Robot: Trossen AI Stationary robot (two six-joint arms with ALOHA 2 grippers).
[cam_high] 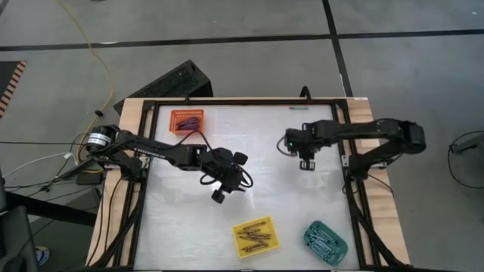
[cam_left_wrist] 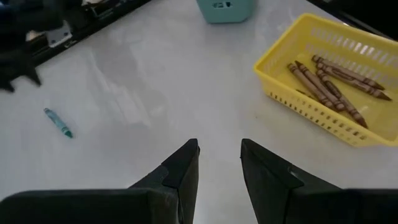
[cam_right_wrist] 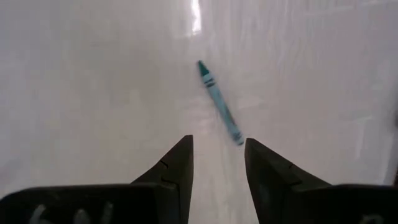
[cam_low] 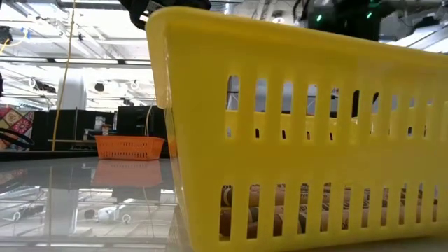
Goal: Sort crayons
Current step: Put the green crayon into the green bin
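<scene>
1. Hidden or cut off: in the low view the yellow tray [cam_low: 308, 133] fills most of the picture and blocks the bench [cam_low: 77, 203] behind it. Only brownish crayon ends show through its slots. Both arms are cut off at the top edge there.
2. In the high view the loose teal crayon [cam_right_wrist: 219, 102] is too small to find beneath the right arm.
3. Crayon axis: in the right wrist view the teal crayon lies flat on the bare bench, its long axis set diagonally to the fingers, pointed tip away from the right pincer [cam_right_wrist: 217, 163].
4. The brownish crayons [cam_left_wrist: 329, 84] lie roughly parallel in the yellow tray at the near edge.
5. Right pincer: part-open, empty, over the far right of the bench, just short of the teal crayon, not touching it.
6. Left pincer [cam_left_wrist: 219, 163]: part-open, empty, over the bench middle.
</scene>
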